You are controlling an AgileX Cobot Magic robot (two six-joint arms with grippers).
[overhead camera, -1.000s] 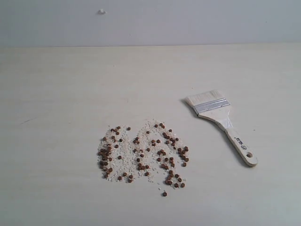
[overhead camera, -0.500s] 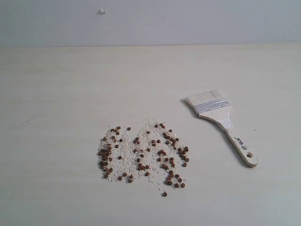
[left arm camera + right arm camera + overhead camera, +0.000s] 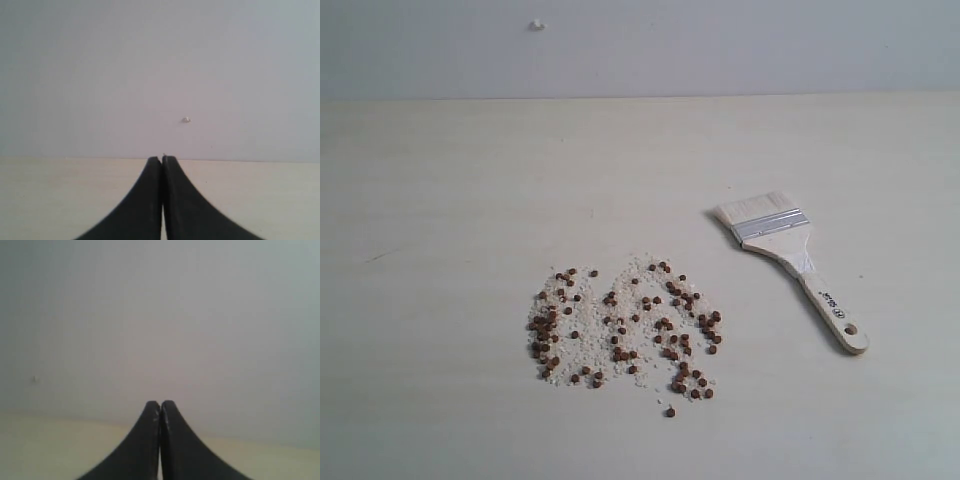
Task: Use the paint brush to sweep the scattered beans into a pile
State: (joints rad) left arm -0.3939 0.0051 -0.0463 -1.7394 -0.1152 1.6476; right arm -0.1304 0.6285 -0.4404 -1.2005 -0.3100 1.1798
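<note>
Reddish-brown beans (image 3: 620, 330) lie scattered among whitish crumbs on the pale table, a little below the middle of the exterior view. To their right lies the paint brush (image 3: 790, 255), flat on the table, off-white bristles toward the back, silver ferrule, pale wooden handle with a hole pointing to the front right. Neither gripper shows in the exterior view. In the left wrist view my left gripper (image 3: 162, 159) is shut with nothing between its black fingers. My right gripper (image 3: 160, 403) is likewise shut and holds nothing. Both wrist views face the wall over the table's far edge.
A grey wall (image 3: 720, 45) rises behind the table's far edge, with a small white speck (image 3: 536, 25) on it. Bare pale table (image 3: 440, 200) spreads to the left of and behind the beans.
</note>
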